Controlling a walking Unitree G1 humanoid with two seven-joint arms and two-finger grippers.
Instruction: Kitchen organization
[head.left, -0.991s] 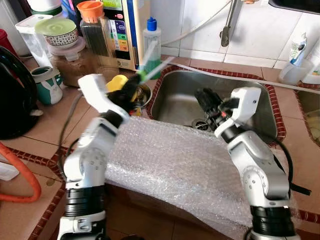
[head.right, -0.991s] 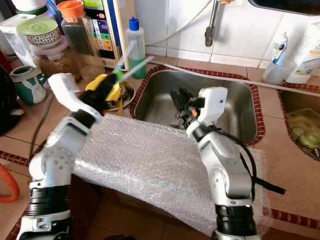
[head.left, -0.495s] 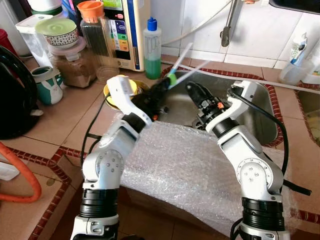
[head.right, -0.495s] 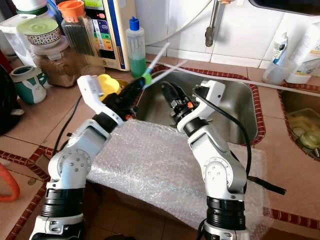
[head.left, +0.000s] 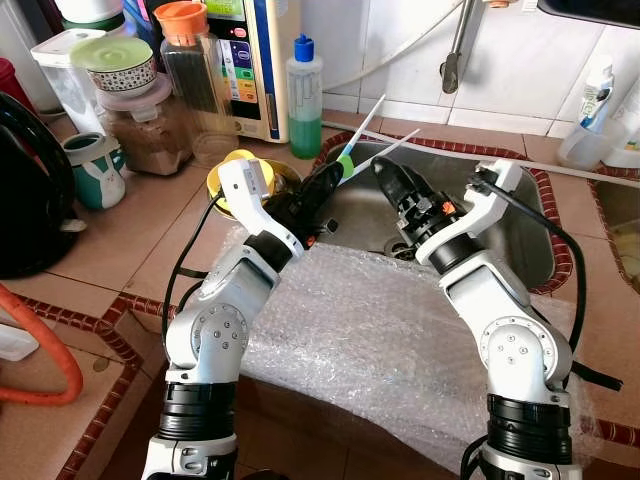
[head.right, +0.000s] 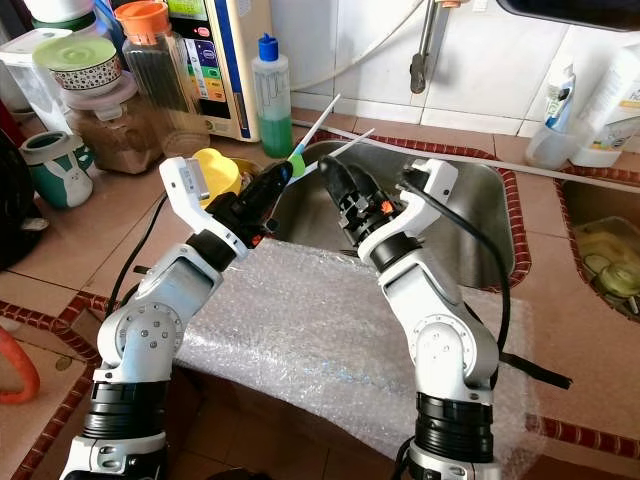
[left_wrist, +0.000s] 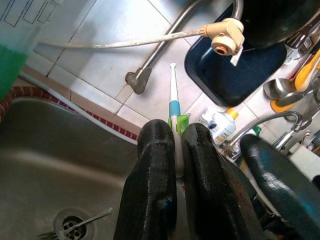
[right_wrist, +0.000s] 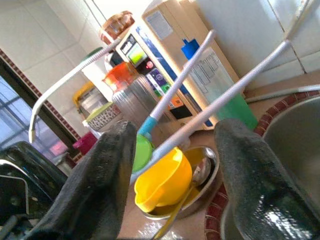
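A: Over the steel sink (head.left: 520, 235), left gripper (head.left: 325, 185) pinches two thin white sticks (head.left: 365, 140) joined by a green-blue clip, tips up toward the tiled wall.

B: Right gripper (head.left: 390, 180)?

A: Fingers spread, just beside those sticks, not touching. Right wrist view has them crossing between its fingers (right_wrist: 107, 170), yellow bowl (right_wrist: 165, 182) behind.

B: Left wrist view?

A: Fork (left_wrist: 75, 227) at the drain, faucet above.

B: Labels?

A: Too small to read. Bubble wrap (head.left: 380, 340) covers the counter edge; green soap bottle (head.left: 305, 95) behind.
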